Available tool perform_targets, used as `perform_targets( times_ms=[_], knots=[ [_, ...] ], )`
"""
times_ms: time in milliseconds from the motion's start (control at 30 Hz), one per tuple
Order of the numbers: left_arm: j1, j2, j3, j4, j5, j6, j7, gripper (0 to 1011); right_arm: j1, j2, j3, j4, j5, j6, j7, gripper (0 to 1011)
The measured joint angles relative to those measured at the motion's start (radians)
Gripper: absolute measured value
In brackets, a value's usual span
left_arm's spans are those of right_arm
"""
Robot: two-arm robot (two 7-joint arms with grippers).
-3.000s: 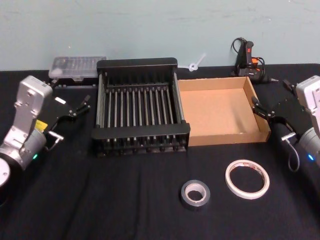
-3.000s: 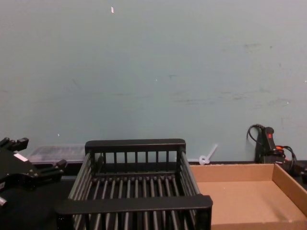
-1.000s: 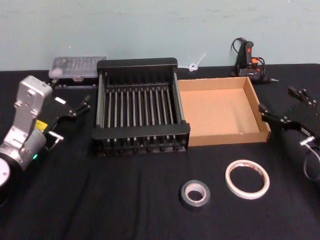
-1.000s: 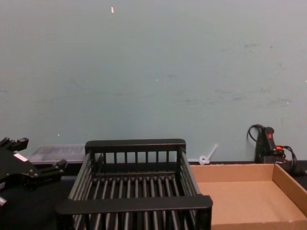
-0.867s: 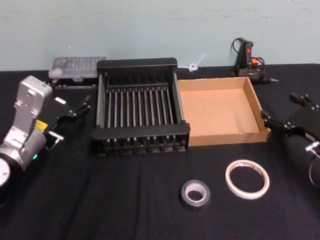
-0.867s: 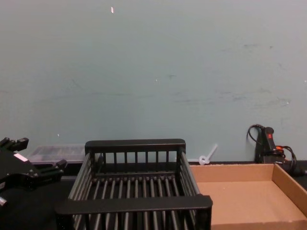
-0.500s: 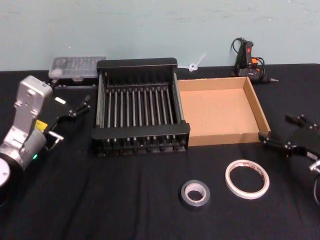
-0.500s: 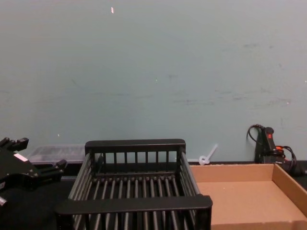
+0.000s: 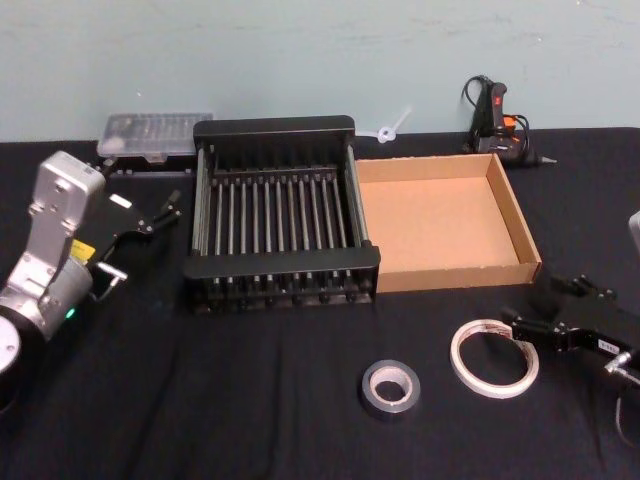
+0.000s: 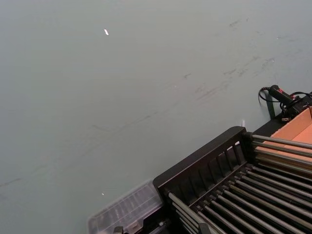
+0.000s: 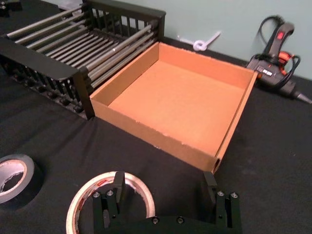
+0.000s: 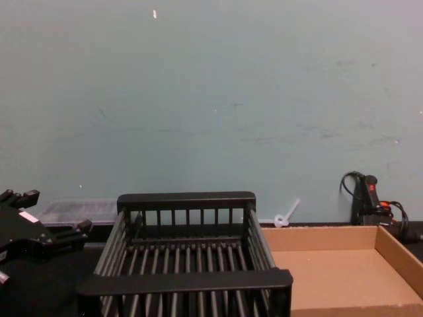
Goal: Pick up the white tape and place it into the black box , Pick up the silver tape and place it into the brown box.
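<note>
Tape rolls lie on the black table (image 9: 250, 400) in front of the boxes — we see the white tape (image 9: 494, 357) right of the silver tape (image 9: 390, 387), both apart. Our right gripper (image 9: 540, 312) hangs spread at the white roll's right edge. Behind, the black box (image 9: 277, 215) touches the brown box (image 9: 525, 230); a glue gun (image 9: 497, 120) sits beyond. Our left gripper (image 9: 150, 213) is parked left, fingers apart.
</note>
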Motion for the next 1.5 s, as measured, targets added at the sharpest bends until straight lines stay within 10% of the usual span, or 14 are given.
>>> perform_targets(
  times_ms=[1500],
  knots=[
    [0.0,0.0,0.0,0.0,0.0,0.0,0.0,1001,0.028,-0.051,-0.021,0.069,-0.103,0.076,0.062,1003]
  ],
)
